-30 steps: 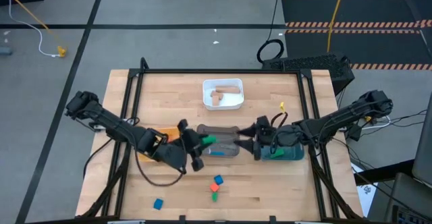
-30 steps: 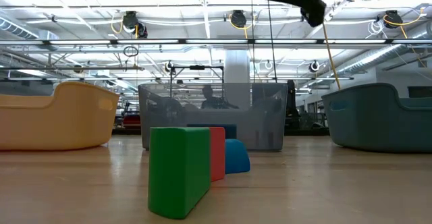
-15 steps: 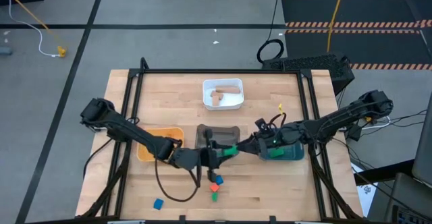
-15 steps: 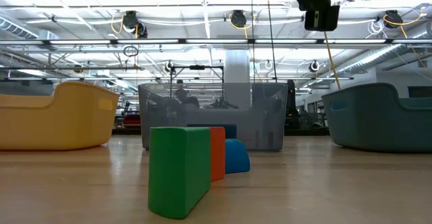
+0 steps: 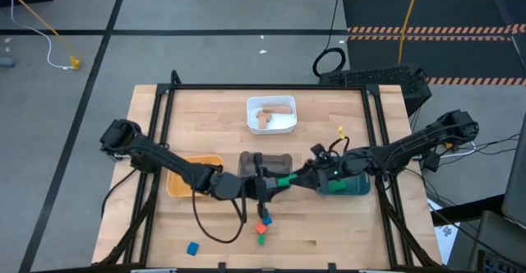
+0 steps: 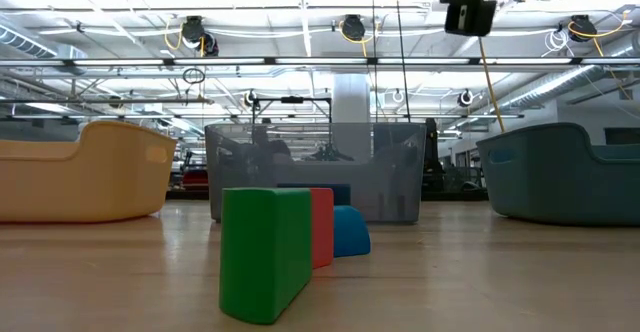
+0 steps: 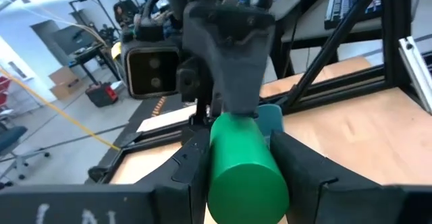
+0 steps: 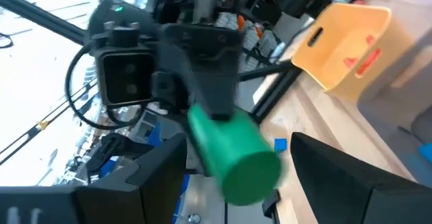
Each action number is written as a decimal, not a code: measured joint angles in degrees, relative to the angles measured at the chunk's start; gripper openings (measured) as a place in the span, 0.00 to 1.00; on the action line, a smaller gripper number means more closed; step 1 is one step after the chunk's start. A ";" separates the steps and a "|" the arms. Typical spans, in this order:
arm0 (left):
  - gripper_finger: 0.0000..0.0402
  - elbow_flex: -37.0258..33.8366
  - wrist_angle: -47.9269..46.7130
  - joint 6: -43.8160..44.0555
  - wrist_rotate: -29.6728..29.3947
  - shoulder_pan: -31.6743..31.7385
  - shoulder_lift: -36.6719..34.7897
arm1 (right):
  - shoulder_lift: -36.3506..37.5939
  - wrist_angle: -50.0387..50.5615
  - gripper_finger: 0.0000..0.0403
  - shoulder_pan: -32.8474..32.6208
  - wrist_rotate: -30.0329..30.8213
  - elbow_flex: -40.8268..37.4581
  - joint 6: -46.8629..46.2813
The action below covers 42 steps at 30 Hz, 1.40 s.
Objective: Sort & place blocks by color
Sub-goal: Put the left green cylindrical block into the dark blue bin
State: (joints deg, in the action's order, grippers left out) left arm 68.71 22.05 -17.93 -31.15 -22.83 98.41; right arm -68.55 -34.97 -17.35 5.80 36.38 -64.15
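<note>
Green cylinder block point(image 5: 282, 180) hung above mid-bench, clamped in the left hand point(image 7: 246, 177) with the right hand point(image 8: 229, 166) spread wide around its other end. Below, green point(image 5: 261, 240), red-orange point(image 5: 265, 219) and blue point(image 5: 192, 247) blocks lay on the bench point(image 5: 329, 232); beyond sat the grey tray point(image 5: 246, 162).

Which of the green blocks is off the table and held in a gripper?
The green cylinder, held between the fingers of the left gripper beside the right gripper. The other green block rests on the table by the red one.
</note>
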 joint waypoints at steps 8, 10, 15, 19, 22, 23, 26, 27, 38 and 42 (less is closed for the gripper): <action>0.32 0.02 0.97 -0.20 0.22 2.37 0.00 | 0.00 -0.41 0.61 1.38 0.09 0.00 1.67; 0.32 0.02 0.97 0.04 0.22 2.62 0.00 | 0.00 -0.37 0.57 1.62 0.07 0.00 2.04; 0.32 0.02 0.84 0.06 0.17 2.58 0.00 | 0.00 -0.53 0.41 2.02 -0.05 0.00 2.33; 0.32 0.02 0.62 0.26 0.06 2.47 0.00 | 0.00 -0.86 0.29 2.02 -0.11 0.00 3.51; 0.37 0.02 0.49 1.23 0.04 2.53 0.00 | 0.00 -0.87 0.29 2.02 -0.09 0.00 3.53; 0.38 0.02 0.47 1.62 0.06 2.62 0.00 | 0.00 -0.86 0.29 2.02 -0.09 0.00 3.56; 0.43 0.02 0.48 2.86 0.21 2.69 0.00 | 0.00 -0.95 0.29 2.04 0.05 0.04 3.86; 0.44 0.02 0.50 3.11 0.19 2.66 0.00 | 0.00 -0.95 0.29 2.04 0.04 0.04 4.02; 0.46 0.11 -2.77 3.67 -0.35 1.96 -0.79 | 3.30 7.38 0.29 5.09 -0.04 0.04 3.53; 0.46 0.07 -4.39 4.57 -0.63 1.71 -1.09 | 6.73 13.95 0.29 6.91 0.09 0.04 3.51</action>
State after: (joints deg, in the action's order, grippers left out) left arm 68.77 17.66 -13.36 -31.78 -21.12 97.32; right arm -61.83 -21.02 -10.44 5.89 36.42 -60.64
